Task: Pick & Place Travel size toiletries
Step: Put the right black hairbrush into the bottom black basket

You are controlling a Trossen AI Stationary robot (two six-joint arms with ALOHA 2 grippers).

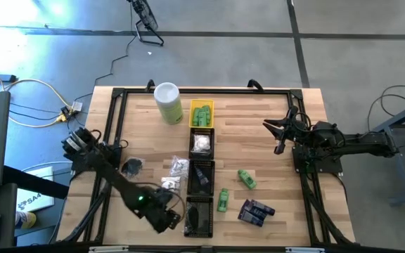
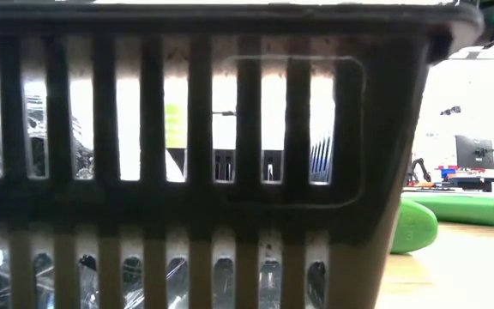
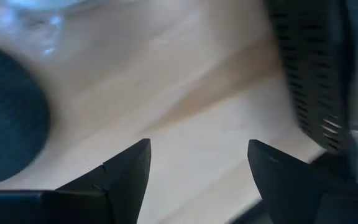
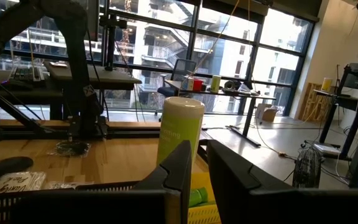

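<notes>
A: Filling the low view nearest the lens: slotted wall of the front black tray (image 2: 230, 197), sitting at the bench's front edge, ending the middle row of trays. Blocking most of everything else.

B: Left gripper (image 1: 167, 218)?

A: Hovering low at the front edge, just beside that tray's left side. Fingers (image 3: 126, 171) standing wide apart, gripping nothing, only bare wood showing between. Probably lining up for a grab, or clearing off after one; not telling which.

B: Loose toiletries?

A: Lying left of the row: black puck (image 1: 132, 166) and white wrapped pieces (image 1: 176, 167), close to the left gripper, so likely falling to that arm. Lying right of the row: two green bottles (image 1: 247, 178), plus dark packets (image 1: 255, 211) near the front edge, likely waiting for the right arm.

B: Sorted ones?

A: Sitting by kind: green bottles in the yellow tray (image 1: 201, 105) toward the back edge, white pieces in the next, dark packets in the third. Guessing the front tray for pucks.

B: Right gripper (image 1: 276, 130)?

A: Hanging raised toward the right edge, well apart from any item, fingers (image 4: 176, 165) pinching nearly together, carrying nothing. Parking clear of the trays, apparently. Facing the tall canister (image 4: 179, 130) at the back, not belonging to the job.
</notes>
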